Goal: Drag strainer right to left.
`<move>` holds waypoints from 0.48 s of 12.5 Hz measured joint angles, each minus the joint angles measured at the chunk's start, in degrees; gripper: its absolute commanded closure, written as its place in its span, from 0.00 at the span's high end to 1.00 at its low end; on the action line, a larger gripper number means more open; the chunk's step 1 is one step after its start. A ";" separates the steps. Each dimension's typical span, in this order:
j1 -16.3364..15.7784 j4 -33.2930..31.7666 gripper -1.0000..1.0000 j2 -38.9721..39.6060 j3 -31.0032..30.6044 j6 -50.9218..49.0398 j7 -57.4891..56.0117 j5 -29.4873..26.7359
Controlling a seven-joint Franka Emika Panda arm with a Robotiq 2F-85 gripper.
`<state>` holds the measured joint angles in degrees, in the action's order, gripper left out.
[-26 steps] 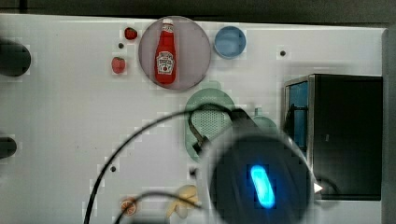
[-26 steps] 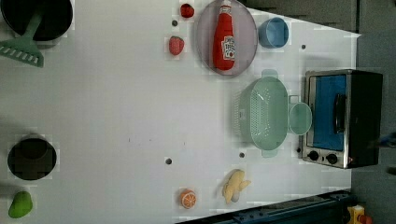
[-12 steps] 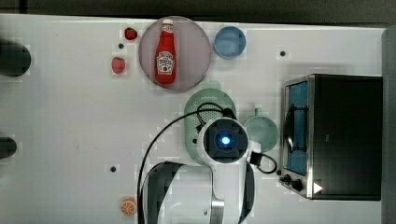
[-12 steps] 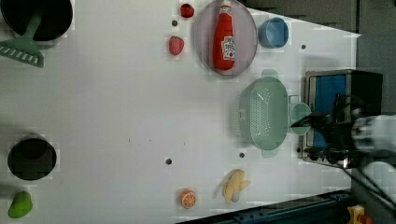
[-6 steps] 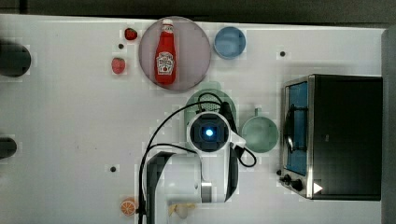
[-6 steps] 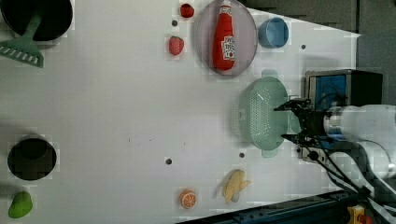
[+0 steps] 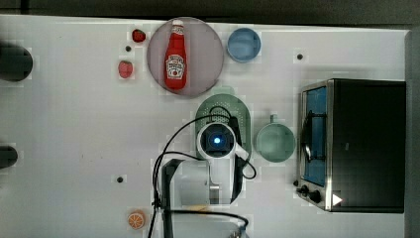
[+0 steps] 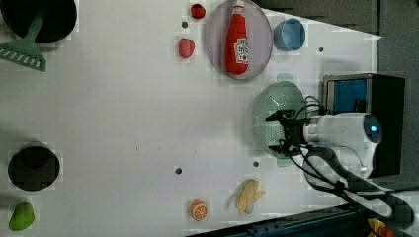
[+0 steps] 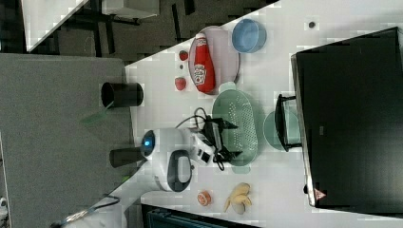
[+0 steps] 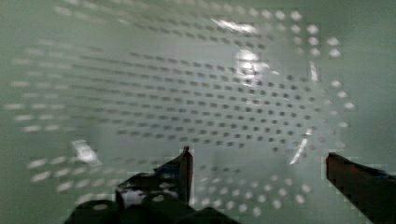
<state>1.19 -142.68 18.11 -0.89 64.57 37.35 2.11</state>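
The strainer (image 7: 218, 105) is a pale mint-green oval colander on the white table, between the plate and the mug; it also shows as the strainer (image 8: 269, 111) in the left view and the strainer (image 9: 240, 118) in the right view. My gripper (image 8: 271, 132) stands open over its bowl, the two black fingers spread across the strainer's width, gripper (image 9: 237, 139). In the wrist view the dotted inside of the strainer (image 10: 196, 84) is very close, and the gripper (image 10: 258, 156) holds nothing. In the top view my wrist (image 7: 216, 140) covers the strainer's near half.
A green mug (image 7: 275, 142) sits just right of the strainer in the top view, with a toaster oven (image 7: 356, 144) beyond it. A ketchup bottle (image 7: 174, 54) lies on a plate (image 7: 205, 54). A blue bowl (image 7: 243, 44), strawberries (image 7: 125, 69), an orange (image 7: 135, 219) and a banana (image 8: 247, 196) lie around.
My arm has come in from the left view's right and now reaches over the strainer's bowl. The fingers stay open. The strainer has not moved.
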 measured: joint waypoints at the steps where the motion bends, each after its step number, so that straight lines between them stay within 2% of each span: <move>1: -0.75 -0.22 1.00 2.17 0.62 0.73 1.48 0.52; 6: -1.99 0.45 1.00 4.21 -0.43 5.09 3.53 0.66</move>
<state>-0.80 -142.23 22.33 -1.33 69.66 40.87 2.77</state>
